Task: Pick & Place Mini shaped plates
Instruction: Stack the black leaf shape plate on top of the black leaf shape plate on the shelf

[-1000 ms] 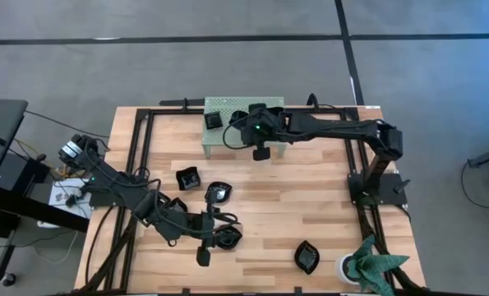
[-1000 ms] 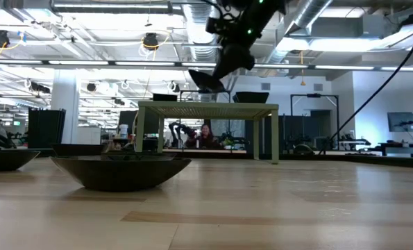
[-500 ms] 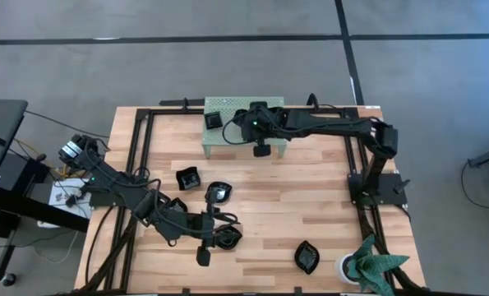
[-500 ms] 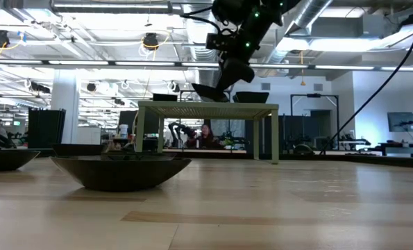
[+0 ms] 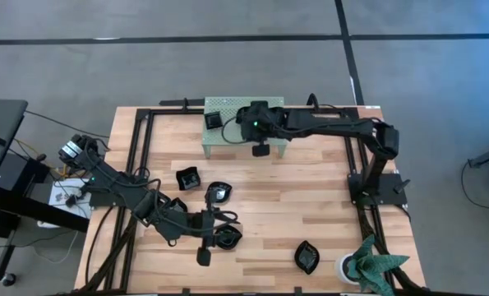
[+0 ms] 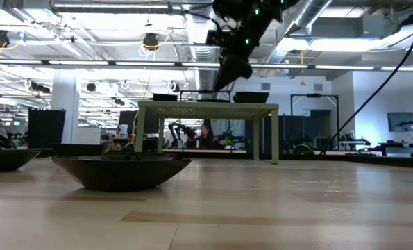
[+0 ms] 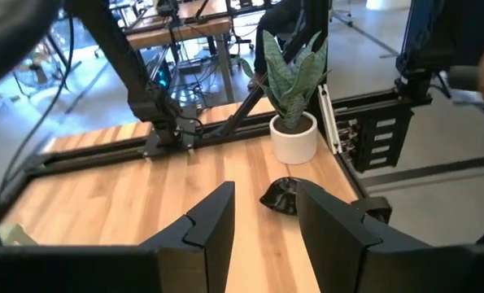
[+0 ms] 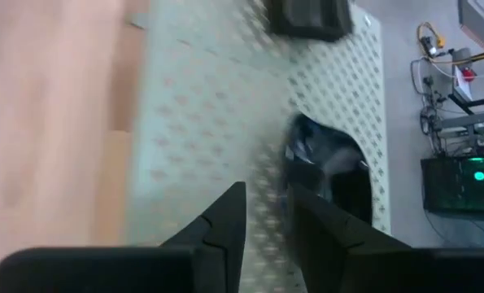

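Hovering over the pale green stand [image 5: 244, 127] at the table's far edge: right gripper [image 8: 266, 213], fingers a narrow gap apart, holding nothing. Lying on the stand top just beyond those fingers: 1 glossy black plate [image 8: 327, 163], with a square plate [image 8: 307, 16] farther along. Held high near the front edge: left gripper [image 7: 264, 213], fingers parted, empty, beside 2 more dishes [image 5: 219, 194].

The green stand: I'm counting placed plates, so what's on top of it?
On the green stand lie a square plate and a second dark plate just past the right gripper. The arm hides part of the top from above.
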`<control>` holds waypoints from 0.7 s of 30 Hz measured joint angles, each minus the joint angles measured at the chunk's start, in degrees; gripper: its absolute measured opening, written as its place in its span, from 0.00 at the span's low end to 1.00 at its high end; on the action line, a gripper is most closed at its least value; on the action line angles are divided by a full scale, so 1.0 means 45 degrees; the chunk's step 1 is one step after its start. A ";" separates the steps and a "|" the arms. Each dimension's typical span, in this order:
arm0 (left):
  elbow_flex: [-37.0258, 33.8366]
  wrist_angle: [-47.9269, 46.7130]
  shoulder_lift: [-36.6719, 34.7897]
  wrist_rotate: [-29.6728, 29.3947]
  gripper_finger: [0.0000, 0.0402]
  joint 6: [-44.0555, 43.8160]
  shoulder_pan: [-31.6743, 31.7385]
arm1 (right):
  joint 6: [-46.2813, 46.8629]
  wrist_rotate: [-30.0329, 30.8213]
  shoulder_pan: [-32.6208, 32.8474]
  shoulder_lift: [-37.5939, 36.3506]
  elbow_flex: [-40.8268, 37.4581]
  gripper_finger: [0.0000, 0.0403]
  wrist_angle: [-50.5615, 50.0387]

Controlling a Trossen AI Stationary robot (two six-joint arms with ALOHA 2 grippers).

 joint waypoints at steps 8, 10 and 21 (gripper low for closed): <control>0.0000 -0.0575 0.0066 0.0031 0.34 -0.2047 -0.0100 | 0.2410 0.0639 0.3019 0.0000 0.3364 0.19 -0.5188; 0.0000 -0.0675 0.0271 0.0061 0.34 -0.2296 -0.0224 | 0.2710 0.0815 0.4125 -0.0015 0.4312 0.18 -0.6366; -0.0005 -0.1540 0.2622 0.0168 0.34 -0.4209 -0.0404 | 0.7778 0.2518 0.9917 -0.2379 0.3225 0.17 -0.9330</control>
